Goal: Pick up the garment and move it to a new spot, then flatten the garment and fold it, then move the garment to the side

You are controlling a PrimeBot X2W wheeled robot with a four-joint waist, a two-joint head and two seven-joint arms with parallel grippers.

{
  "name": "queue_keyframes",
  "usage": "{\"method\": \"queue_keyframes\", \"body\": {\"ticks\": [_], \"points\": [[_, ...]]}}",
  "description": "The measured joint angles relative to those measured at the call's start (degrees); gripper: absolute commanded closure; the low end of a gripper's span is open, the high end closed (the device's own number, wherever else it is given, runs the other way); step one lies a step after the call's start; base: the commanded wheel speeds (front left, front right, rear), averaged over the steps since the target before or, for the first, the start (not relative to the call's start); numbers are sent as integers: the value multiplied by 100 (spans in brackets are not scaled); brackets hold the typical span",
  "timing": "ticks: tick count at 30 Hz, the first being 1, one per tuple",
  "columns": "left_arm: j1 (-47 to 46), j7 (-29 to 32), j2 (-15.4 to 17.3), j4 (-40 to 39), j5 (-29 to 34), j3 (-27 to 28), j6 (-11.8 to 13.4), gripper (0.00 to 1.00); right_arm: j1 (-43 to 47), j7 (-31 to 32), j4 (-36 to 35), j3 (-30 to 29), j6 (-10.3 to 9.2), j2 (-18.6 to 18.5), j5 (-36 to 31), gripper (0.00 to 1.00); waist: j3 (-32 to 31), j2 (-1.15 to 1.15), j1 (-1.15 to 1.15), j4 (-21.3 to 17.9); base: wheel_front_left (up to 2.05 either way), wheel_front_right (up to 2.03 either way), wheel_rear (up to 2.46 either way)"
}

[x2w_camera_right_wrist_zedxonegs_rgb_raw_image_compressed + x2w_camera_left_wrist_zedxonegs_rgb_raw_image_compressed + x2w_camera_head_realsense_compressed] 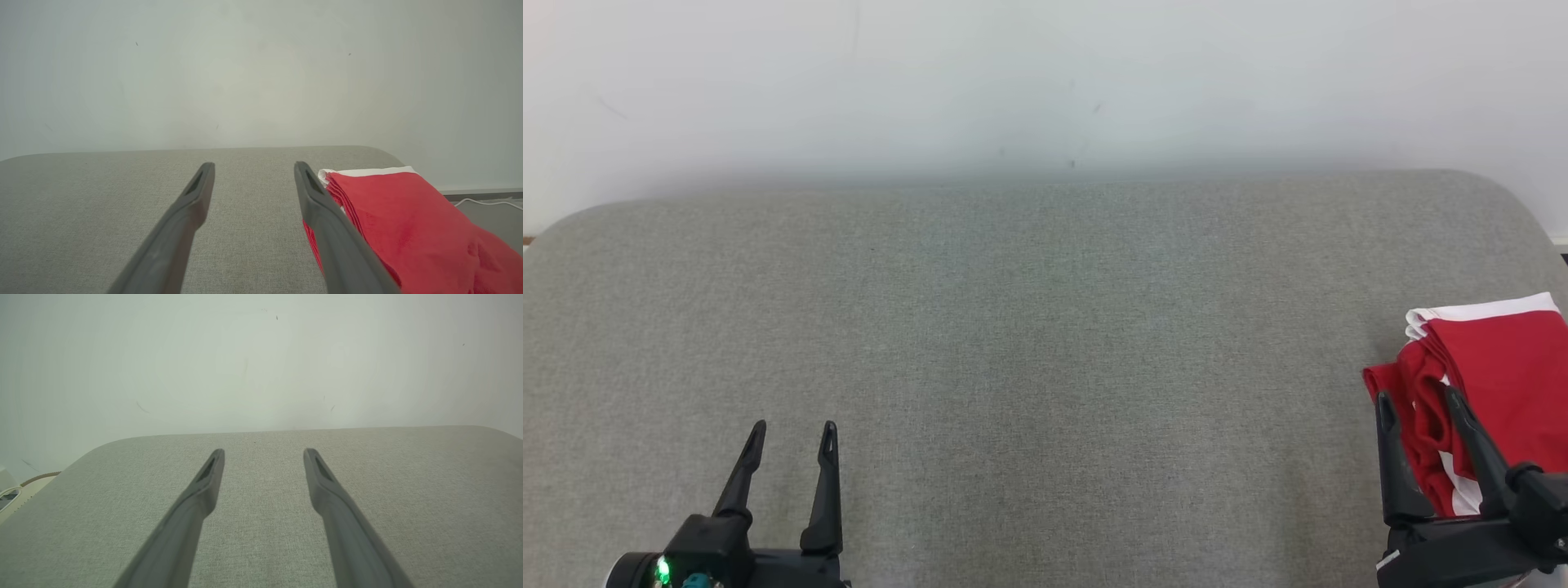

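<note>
Garment (1503, 359), red with white trim, lies folded at the right edge of the grey fabric surface (1045, 327). My right pincer (1415, 395) stands spread at its left edge, empty; my left pincer (793, 426), also spread, is well apart.

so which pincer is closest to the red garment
The right pincer, at the head view's lower right: the red and white garment lies right beside it. The left pincer stands far across the grey cushion.
</note>
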Motion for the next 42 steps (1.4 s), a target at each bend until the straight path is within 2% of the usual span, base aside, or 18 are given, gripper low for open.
{"method": "queue_keyframes", "body": {"ticks": [13,19,28,42], "points": [[-78,-108,-146,207,-132,198,-102,0,55,56,-59,-5,0,48,1,0,23,0,1,-24,0,0,0],[-156,-129,-135,293,-35,212,-232,0,49,57,-43,11,0,57,8,0,54,0,1,-5,0,0,0],[-171,-131,-282,321,115,407,-403,0,12,54,32,40,-1,74,51,0,102,0,1,11,0,0,0],[-143,-131,-409,432,294,554,-510,0,-23,49,35,36,0,62,51,0,100,0,1,27,0,0,0]]}}
